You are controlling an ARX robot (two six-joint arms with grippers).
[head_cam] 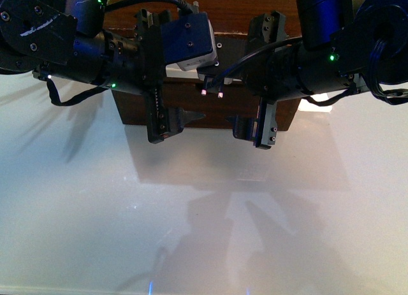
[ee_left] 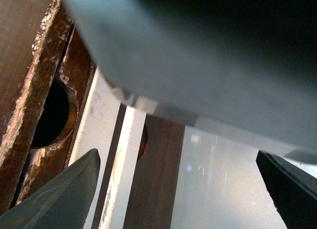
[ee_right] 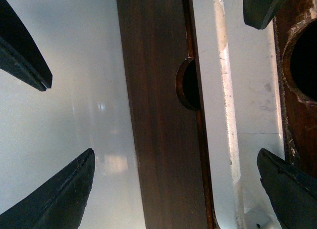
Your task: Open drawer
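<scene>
We judge the drawer (ee_right: 158, 115) stiff and light; we'd grip its smooth white handle (ee_right: 225, 115). Left gripper (ee_left: 173, 189) and right gripper (ee_right: 176, 189) stand apart.

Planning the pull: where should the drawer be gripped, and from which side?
Grip the white bar handle on the drawer, coming straight at its front, jaws spanning the bar; it is long, thin and seems to stand off the front.

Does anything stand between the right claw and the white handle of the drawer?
Nothing visible does. The right claw is open, and the white bar handle of the drawer lies bare within its gap.
</scene>
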